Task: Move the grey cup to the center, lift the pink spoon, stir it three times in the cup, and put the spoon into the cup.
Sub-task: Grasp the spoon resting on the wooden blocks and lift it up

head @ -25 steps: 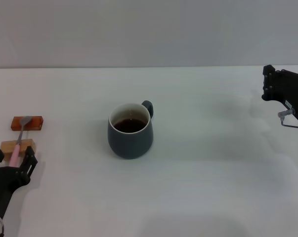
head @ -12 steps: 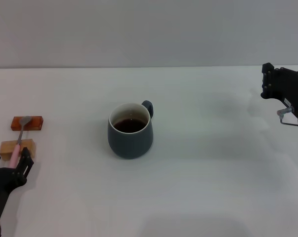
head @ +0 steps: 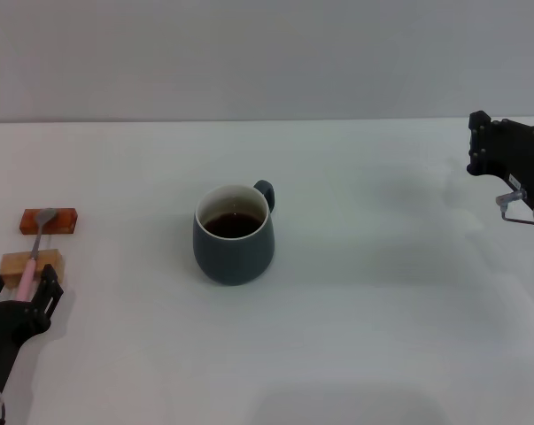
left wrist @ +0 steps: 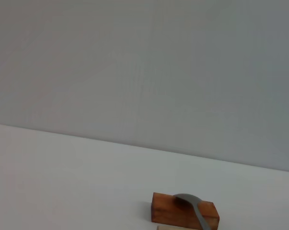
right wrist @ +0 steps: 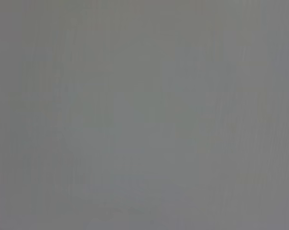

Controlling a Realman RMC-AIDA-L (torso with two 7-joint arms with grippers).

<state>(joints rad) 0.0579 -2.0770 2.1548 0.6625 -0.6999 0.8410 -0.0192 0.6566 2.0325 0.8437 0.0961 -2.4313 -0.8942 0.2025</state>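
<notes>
The grey cup (head: 234, 239) stands upright at the table's middle, dark liquid inside, its handle pointing to the far right. At the far left the pink spoon (head: 27, 270) lies across two small blocks, its metal bowl (left wrist: 188, 199) resting on the reddish-brown block (left wrist: 183, 214). My left gripper (head: 21, 287) sits low at the near end of the spoon's handle. It is open, with a finger on each side of the handle tip. Raised at the far right edge is my right gripper (head: 499, 149), well away from the cup.
The pale wooden block (head: 33, 262) carries the spoon's handle, just ahead of my left fingers. The white table (head: 382, 310) runs to a grey wall behind. The right wrist view shows only a plain grey surface.
My left gripper shifted slightly left, then slightly back right around the handle's end. The right gripper barely moved. Cup and spoon stayed still.
</notes>
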